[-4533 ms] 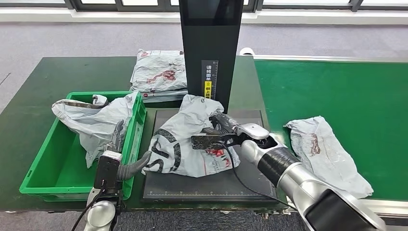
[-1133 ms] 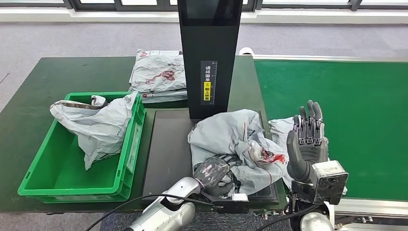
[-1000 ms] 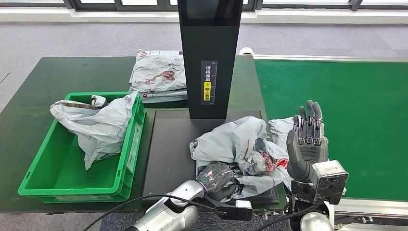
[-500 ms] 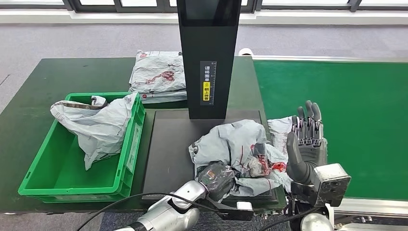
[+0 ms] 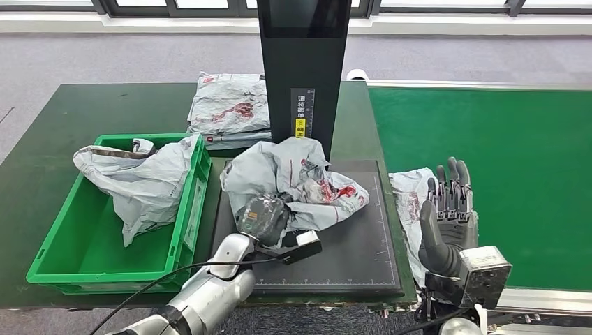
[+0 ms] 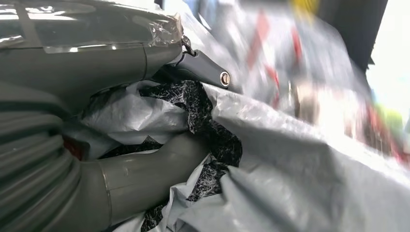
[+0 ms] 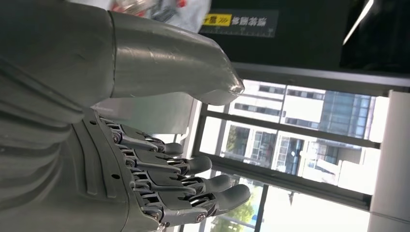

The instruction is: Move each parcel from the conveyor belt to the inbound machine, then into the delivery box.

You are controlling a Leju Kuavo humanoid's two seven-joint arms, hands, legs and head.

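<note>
Compared with half a second ago, the left hand (image 5: 263,218) has carried the crumpled grey parcel (image 5: 293,183) from the right front corner of the inbound machine's black plate (image 5: 349,262) to its left rear part, just beside the green delivery box (image 5: 188,209), which already holds another grey parcel (image 5: 136,183). The left hand grips a fold of the bag (its fingers (image 6: 203,67) are largely buried in plastic in the blurred left wrist view), while the right hand (image 5: 447,216) stands upright, fingers spread and holding nothing. Behind that raised hand a further parcel (image 5: 408,199) on the conveyor belt (image 5: 523,153) is partly hidden.
</note>
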